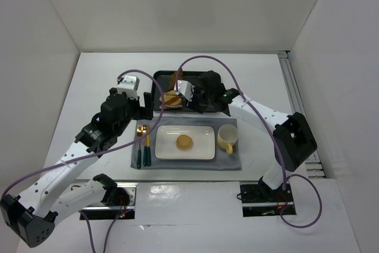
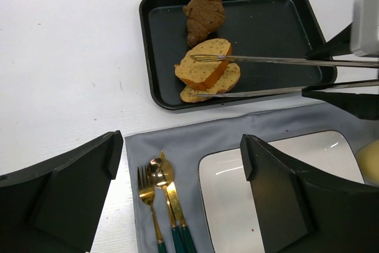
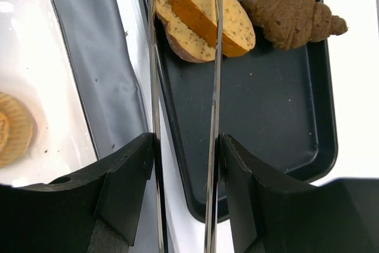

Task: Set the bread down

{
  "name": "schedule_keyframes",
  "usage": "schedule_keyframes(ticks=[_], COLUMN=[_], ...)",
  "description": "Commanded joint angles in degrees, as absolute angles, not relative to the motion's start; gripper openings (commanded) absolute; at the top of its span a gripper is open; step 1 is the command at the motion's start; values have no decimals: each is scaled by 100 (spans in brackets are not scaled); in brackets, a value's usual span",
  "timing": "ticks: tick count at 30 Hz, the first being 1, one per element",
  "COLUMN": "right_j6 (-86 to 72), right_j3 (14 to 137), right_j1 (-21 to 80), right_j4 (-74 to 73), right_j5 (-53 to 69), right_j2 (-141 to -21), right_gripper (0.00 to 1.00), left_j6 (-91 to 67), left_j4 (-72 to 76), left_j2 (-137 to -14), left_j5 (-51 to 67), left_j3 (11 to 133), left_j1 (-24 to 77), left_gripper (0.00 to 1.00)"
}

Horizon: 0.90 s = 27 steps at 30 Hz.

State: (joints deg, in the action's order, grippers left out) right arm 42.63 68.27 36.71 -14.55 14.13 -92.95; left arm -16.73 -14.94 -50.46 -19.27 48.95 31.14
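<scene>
Probably light, soft and crumbly, the top bread slice point(image 2: 204, 63) leans on its twin in the black tray point(image 2: 278, 22) at upper centre, best pinched gently across its crust by the tongs point(image 2: 266, 60) the right gripper point(image 3: 186, 146) clamps, while the left gripper point(image 2: 180, 146) gapes.

Metal tongs point(image 2: 278, 60) straddle the upper bread slice point(image 2: 204, 69) in the tray point(image 2: 278, 22).

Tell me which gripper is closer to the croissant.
Right. The right gripper hangs over the black tray with the croissant; the left gripper sits off the tray's near-left corner, by the cutlery.
</scene>
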Motion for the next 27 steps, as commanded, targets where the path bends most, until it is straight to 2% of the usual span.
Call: schedule_keyframes(ticks=[1,4,12,16,17,18,24,27], right_j6=[4201,4201,4148,4148,4201,4201,4201,4148], right_j3=[7049,6997,6935,6742,6741,6741,6565,6513], right_j1=[3656,3656,3656,3656,3656,3656,3656,3656], right_j4=[-923,-721,-659,-659,-746,-747,-1071,-1247], right_j5=[1318,1187,1002,1002,1002,1054,1467,1757], right_j2=[-9421,-9475,-9589,-9379,-9256,-9185,-8413,-8026], right_gripper=[57,55,40,28,21,18,11,11], left_j6=[-1731,-1731,-1731,-1731,-1731,-1731,-1731,-1731], left_j4=[-1283,-1283,-1283,-1283,-1283,-1283,-1283,-1283], left_j2=[-4957,-4957,-4957,-4905,-4904,-4904,-4904,-4904], left_j5=[-2021,-2021,-2021,-2021,-2021,-2021,-2021,-2021], left_j3=[4887,4887,4887,4887,4887,4887,4887,4887], left_j1=[3076,3076,3076,3076,3076,3076,3076,3076], left_gripper=[100,100,100,100,100,100,100,100])
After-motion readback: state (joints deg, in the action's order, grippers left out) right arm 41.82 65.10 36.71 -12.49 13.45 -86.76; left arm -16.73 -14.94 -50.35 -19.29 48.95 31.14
